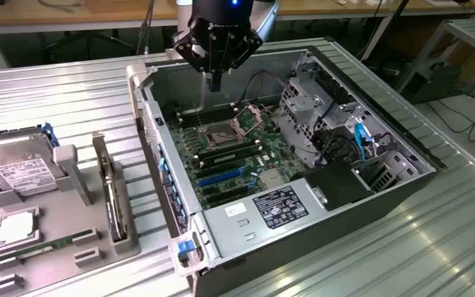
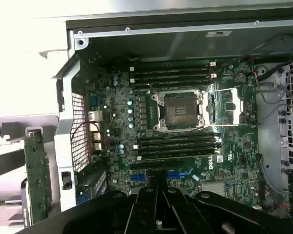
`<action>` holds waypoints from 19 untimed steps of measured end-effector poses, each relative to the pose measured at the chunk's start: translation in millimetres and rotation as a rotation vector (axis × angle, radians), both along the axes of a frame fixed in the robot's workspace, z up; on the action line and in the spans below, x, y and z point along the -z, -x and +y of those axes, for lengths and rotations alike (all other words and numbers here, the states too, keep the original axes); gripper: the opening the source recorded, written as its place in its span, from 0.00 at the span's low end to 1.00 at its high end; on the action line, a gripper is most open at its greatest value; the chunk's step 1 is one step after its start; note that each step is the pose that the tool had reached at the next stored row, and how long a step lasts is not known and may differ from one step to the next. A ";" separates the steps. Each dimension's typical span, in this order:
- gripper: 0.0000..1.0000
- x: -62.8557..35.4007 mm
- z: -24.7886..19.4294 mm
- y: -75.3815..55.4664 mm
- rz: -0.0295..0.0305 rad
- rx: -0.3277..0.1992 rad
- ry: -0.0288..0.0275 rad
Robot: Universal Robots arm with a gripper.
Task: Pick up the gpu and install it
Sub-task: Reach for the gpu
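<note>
Gripper (image 1: 214, 85): hung over the open computer case (image 1: 320, 241), above the motherboard (image 1: 237, 154); fingers pressed together, nothing held.
Gpu (image 1: 111, 192): stood on edge in the grey holder (image 1: 68, 213) on the worktop (image 1: 56, 105), just beside the case at the exterior view's left; well apart from the gripper.
Hard drive (image 1: 19, 170): propped in the same holder, nearer the worktop's edge.

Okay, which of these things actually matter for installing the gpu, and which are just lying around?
For the job:
- gpu, standing edge-on in the grey holder
- gripper, above the open computer case
- motherboard

Lying about:
- hard drive
- green memory stick
</note>
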State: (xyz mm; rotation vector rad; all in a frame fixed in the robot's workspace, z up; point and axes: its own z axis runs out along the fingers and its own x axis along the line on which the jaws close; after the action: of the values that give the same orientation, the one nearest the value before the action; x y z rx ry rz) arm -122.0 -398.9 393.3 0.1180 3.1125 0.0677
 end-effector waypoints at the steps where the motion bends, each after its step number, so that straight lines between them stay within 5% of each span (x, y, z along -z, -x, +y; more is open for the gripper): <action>1: 0.11 0.0 0.0 0.8 0.0000 0.000 0.0001; 19: 0.11 0.2 -4.9 19.2 0.0000 -0.001 -0.0001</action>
State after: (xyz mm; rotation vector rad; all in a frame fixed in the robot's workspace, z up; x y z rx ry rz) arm -141.2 -403.9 393.1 0.1169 3.1126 0.0679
